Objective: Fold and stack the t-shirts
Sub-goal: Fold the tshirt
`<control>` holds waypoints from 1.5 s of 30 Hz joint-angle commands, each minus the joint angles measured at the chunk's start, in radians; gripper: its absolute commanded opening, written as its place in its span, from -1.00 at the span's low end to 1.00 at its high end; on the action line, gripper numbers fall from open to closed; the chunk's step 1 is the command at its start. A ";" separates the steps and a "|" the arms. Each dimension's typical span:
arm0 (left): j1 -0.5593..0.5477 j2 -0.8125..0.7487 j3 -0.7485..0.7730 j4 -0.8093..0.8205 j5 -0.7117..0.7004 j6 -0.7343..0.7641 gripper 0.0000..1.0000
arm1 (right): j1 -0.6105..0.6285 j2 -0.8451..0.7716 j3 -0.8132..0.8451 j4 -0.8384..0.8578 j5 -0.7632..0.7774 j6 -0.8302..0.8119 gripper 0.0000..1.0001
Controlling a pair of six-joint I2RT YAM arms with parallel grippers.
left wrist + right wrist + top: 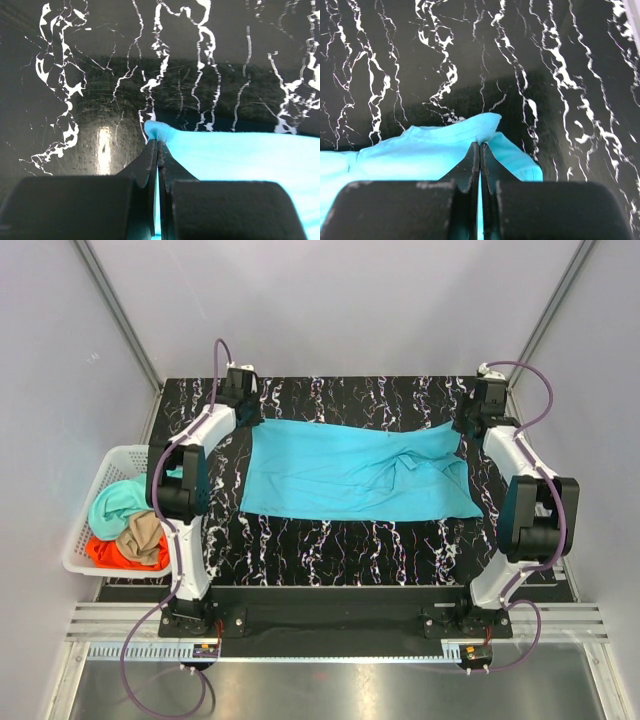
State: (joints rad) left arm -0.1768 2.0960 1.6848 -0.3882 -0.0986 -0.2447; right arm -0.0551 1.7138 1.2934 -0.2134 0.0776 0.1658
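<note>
As claws (157, 146) grip, t-shirt (345, 475) lies spread.

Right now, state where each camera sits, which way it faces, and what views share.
Top external: overhead behind the bases, looking down on table, both arms, cyan t-shirt, basket.
Left wrist: on its arm, looking along the left gripper pinching the t-shirt.
Right wrist: same, right gripper pinching another corner.
Shared: the cyan t-shirt.
</note>
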 commanded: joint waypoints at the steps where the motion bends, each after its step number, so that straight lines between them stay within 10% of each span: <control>1: 0.013 -0.002 0.050 0.074 0.031 -0.007 -1.00 | -0.011 0.010 0.055 0.081 -0.038 -0.040 -1.00; 45: -0.009 -0.228 -0.358 0.075 -0.038 -0.025 -1.00 | -0.011 -0.322 -0.370 -0.077 -0.013 0.130 -0.99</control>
State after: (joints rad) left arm -0.1837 1.9285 1.3266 -0.3298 -0.0952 -0.2531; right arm -0.0601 1.4490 0.9390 -0.3027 0.0441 0.2760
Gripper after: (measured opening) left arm 0.008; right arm 0.011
